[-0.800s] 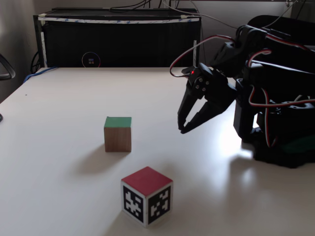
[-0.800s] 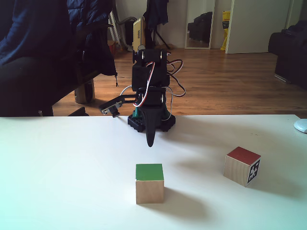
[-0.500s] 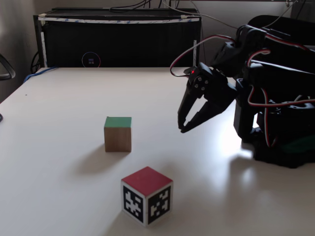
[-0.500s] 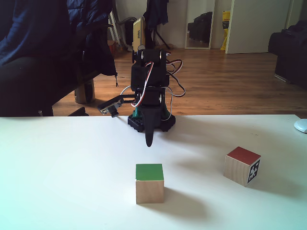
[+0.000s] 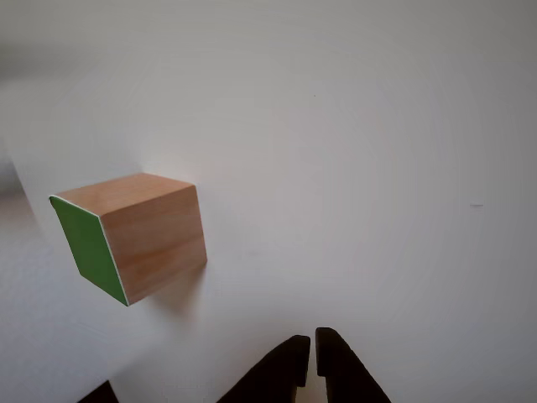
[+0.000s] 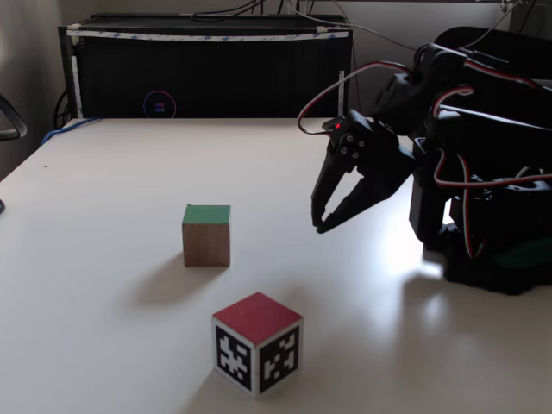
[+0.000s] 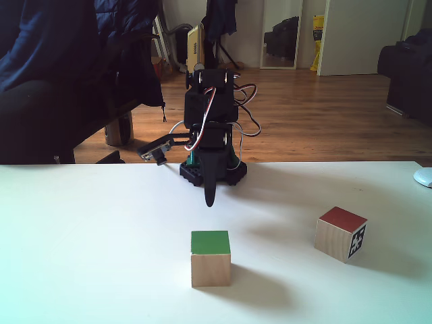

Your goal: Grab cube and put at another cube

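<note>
Not moved since a moment ago; gripper (image 6: pixel 319 226) hanging with tips nearly together, well short of green-faced cube (image 6: pixel 207 235), nothing grabbed.

The end effector (image 6: pixel 319 226) has not moved, tips nearly together above the table (image 6: pixel 103 181).

The other view looks down at the table (image 5: pixel 377 126) from close, with the gripper (image 5: pixel 306 357) at the bottom centre and the cube (image 5: pixel 138 235) at the left. A fixed view stands low at the table side, with the arm (image 6: pixel 466 172) at the right. Another fixed view faces the arm (image 7: pixel 209 135) from the front. Both fixed views share the cube (image 6: pixel 207 235) and another cube (image 7: pixel 339 233).
</note>
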